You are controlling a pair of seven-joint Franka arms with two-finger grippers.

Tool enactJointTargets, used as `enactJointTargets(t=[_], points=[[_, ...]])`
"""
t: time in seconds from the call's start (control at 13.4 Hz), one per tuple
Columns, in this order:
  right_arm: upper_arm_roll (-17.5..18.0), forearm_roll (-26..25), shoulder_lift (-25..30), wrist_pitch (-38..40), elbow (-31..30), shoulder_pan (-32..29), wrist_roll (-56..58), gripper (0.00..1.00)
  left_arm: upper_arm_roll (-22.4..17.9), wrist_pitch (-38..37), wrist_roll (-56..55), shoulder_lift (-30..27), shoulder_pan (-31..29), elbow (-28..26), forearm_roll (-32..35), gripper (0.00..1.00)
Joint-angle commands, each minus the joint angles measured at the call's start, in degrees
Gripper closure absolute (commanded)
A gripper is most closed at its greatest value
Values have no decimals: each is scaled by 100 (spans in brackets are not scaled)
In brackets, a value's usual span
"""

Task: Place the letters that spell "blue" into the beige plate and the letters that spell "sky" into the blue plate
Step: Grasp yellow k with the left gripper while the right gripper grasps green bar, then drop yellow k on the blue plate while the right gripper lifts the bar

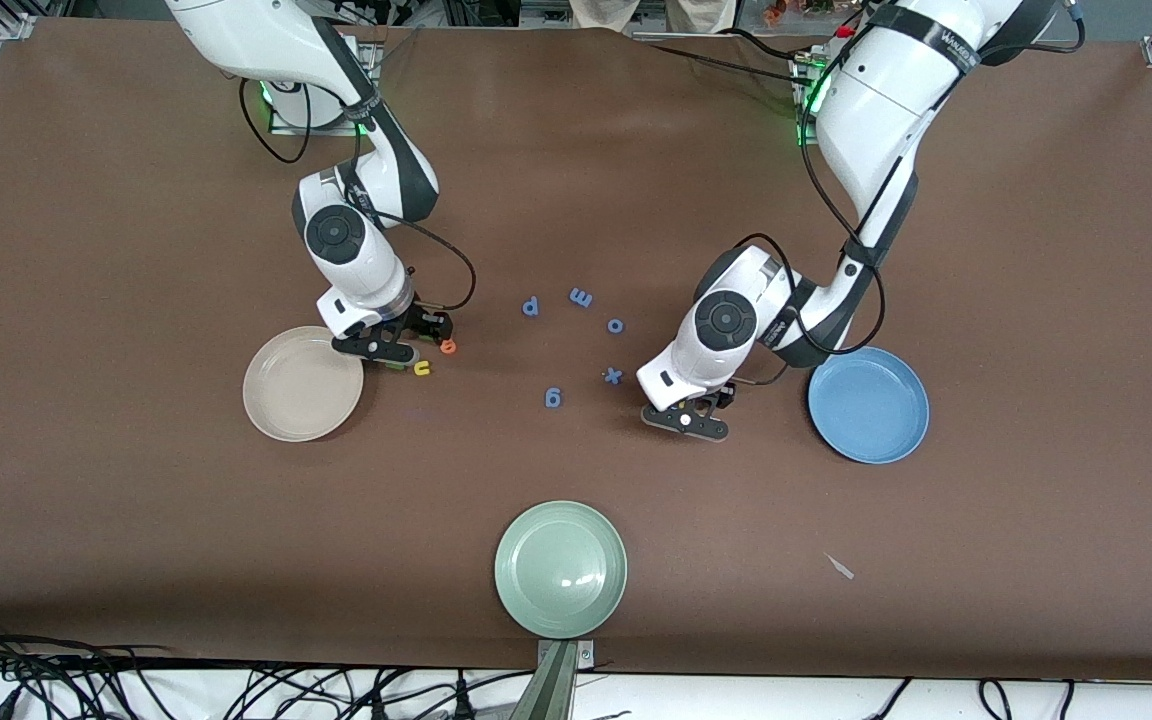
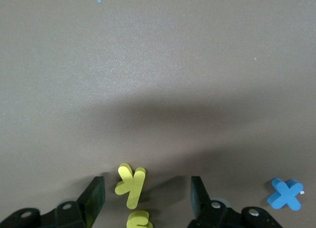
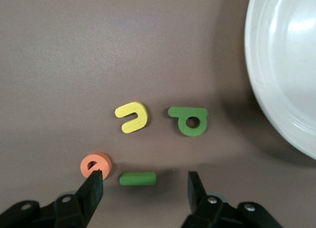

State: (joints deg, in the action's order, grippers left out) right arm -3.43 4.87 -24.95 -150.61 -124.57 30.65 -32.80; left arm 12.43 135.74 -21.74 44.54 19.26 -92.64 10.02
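Right wrist view: right gripper (image 3: 143,188) fingers stand open around the green bar (image 3: 138,178); left wrist view: left gripper (image 2: 147,201) fingers open around the yellow k (image 2: 131,185). Next, each should close and lift.

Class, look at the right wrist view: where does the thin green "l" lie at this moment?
The green "l" lies flat on the table between the right gripper's open fingers, beside the orange "e", with the yellow "u" close by.

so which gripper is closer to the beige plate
Right. The right gripper is down at the table right beside the beige plate, fingers straddling the green "l". The left gripper is down by the blue plate.
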Motion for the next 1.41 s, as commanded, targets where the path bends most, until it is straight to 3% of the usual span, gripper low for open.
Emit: enactJointTargets(t=[0.0,0.07,0.59,0.97,1.34], points=[[-17,31,-10,-153,-59,11,81,23,5,40,135,37,-27,45,123,53],[-17,31,-19,-179,-59,11,81,23,-4,40,135,54,-27,45,114,68],[-87,119,-45,-241,-33,-15,-487,23,-30,-73,214,-15,-71,62,114,98],[-88,119,-10,-197,-32,-24,-2297,22,-39,-1038,1371,-630,-580,159,114,99],[-61,119,-89,-180,-41,-42,-3380,22,-74,-2094,2849,-842,-1379,36,123,98]])
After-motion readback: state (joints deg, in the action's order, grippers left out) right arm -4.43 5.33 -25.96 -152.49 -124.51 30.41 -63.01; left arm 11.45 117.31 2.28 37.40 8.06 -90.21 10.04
